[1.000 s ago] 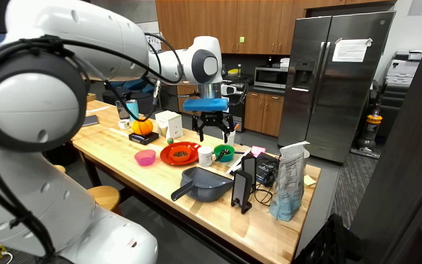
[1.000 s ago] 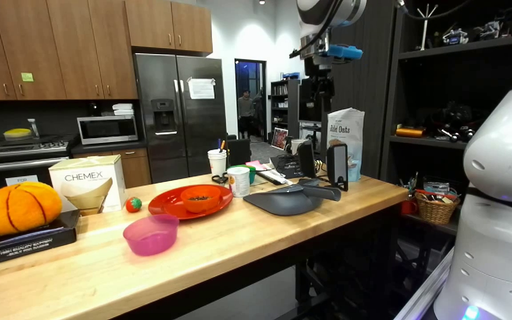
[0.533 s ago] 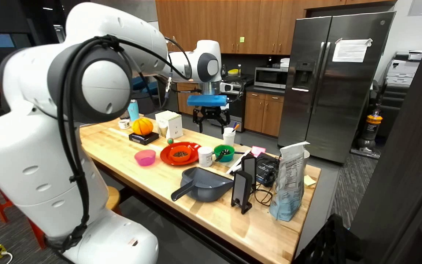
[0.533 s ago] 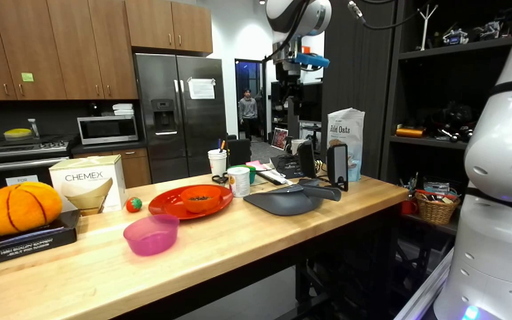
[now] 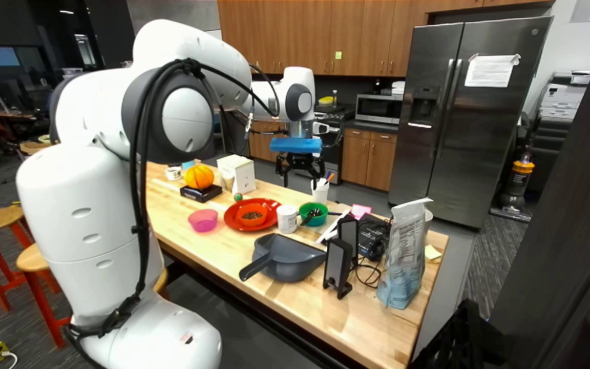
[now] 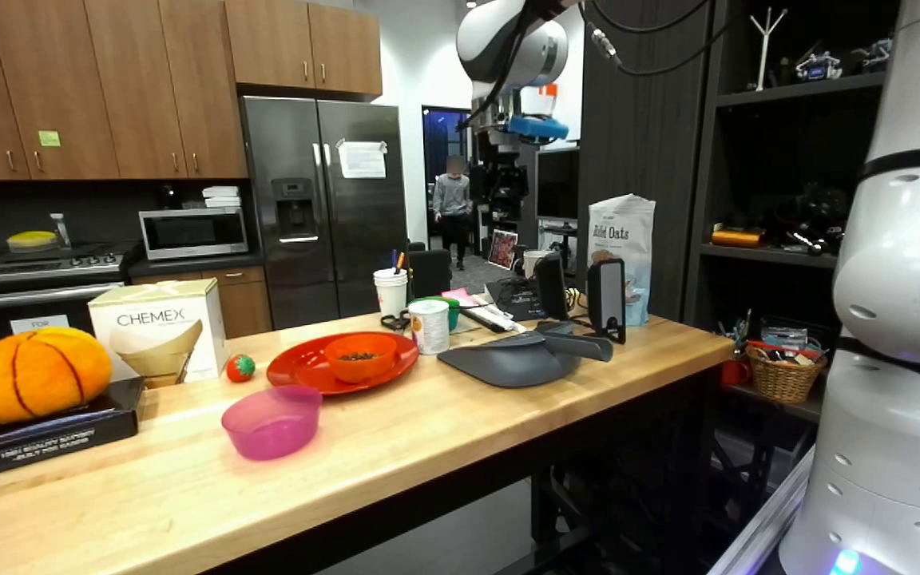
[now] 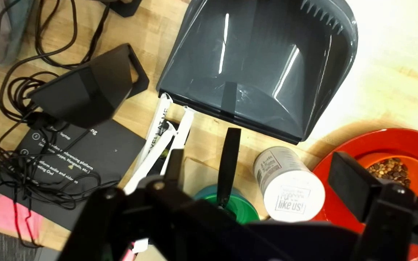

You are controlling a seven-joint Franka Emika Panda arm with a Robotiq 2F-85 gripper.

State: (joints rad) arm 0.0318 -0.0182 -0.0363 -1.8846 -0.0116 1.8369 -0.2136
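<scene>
My gripper (image 5: 300,183) hangs open above the table in both exterior views, holding nothing. In the wrist view its fingers (image 7: 354,186) stand wide apart, with a white-lidded canister (image 7: 290,195) between them in the picture, lower down and untouched. Beside the canister is a green bowl (image 7: 243,208) with a black-handled utensil (image 7: 229,163) in it; the gripper's body hides part of this bowl. A red plate (image 6: 292,363) carries an orange bowl (image 6: 360,359) of small dark and tan pieces. The grey dustpan (image 5: 287,261) lies in front of the canister, and a pink bowl (image 6: 272,423) sits apart.
Two black speakers (image 5: 337,266), tangled cables and an oats bag (image 5: 402,256) stand toward one table end. A white cup with pens (image 5: 320,193), a Chemex box (image 6: 160,327), a strawberry-like item (image 6: 240,367) and an orange pumpkin (image 6: 37,375) on a black box stand along the table.
The arm has swung; the gripper has moved across the table, away from the oats bag's end, and stayed open. The tabletop things have not moved. A person in the background has walked nearer.
</scene>
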